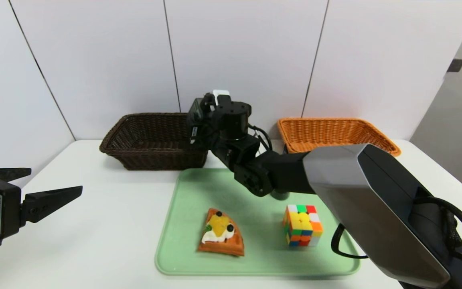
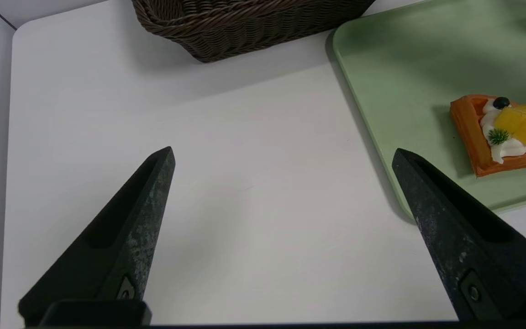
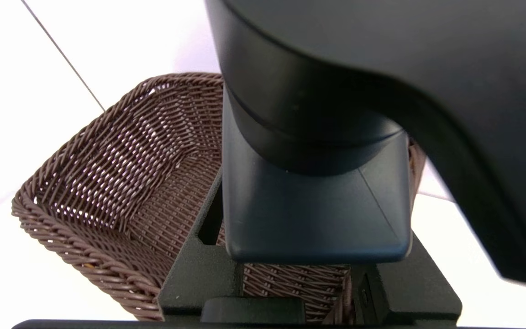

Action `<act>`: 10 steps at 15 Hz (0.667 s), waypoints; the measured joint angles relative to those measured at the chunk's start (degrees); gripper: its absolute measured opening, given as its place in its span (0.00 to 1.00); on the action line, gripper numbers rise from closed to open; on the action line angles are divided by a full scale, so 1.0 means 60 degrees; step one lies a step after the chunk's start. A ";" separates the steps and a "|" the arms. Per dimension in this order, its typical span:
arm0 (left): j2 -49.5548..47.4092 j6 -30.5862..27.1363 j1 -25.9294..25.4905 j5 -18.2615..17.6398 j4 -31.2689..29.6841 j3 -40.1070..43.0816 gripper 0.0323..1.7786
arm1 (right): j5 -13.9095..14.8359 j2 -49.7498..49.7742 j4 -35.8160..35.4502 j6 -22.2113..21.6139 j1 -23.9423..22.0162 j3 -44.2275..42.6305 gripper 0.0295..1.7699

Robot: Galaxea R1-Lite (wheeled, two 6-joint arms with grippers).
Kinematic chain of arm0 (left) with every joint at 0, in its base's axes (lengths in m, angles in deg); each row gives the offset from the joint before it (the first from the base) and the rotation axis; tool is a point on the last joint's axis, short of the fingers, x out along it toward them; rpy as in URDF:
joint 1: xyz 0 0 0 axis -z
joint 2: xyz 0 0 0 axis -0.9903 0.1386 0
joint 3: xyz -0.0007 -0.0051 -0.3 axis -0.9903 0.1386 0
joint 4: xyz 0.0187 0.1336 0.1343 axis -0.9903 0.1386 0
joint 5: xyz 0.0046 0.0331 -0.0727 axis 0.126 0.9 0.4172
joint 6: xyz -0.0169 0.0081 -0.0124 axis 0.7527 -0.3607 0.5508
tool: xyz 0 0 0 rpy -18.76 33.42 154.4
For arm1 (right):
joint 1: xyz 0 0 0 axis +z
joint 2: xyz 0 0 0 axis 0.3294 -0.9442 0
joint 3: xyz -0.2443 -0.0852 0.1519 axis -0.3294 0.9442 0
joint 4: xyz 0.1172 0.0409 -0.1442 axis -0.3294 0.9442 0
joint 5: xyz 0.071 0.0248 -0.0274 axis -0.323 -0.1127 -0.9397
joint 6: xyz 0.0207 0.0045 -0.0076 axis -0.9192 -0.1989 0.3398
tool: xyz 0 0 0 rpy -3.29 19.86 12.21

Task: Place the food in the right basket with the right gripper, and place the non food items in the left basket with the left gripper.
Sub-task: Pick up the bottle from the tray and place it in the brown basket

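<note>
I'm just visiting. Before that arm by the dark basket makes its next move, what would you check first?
1. Right gripper clamped on the black bottle: ok.
2. Bottle above the dark basket, going by the right wrist view: ok.
3. Correct arm for a non-food item: ok.
4. Left gripper open, off to the side over the table: ok.
5. Waffle and puzzle cube lying undisturbed on the tray: ok.
6. Basket floor beneath the bottle free: cannot tell.

left gripper [image 2: 283,155]: fingers spread wide | right gripper [image 3: 290,269]: fingers clamped, arm outstretched
</note>
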 joint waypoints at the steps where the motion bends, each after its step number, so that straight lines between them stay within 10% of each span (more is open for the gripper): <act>1: 0.0000 0.0000 0.0000 0.0000 0.0000 0.0000 0.95 | 0.0008 -0.0014 -0.0028 0.0006 0.0004 0.0000 0.42; 10: -0.0012 0.0026 0.0010 0.0006 -0.0069 0.0069 0.95 | 0.0106 -0.0284 -0.1024 0.1150 -0.0037 0.0010 0.79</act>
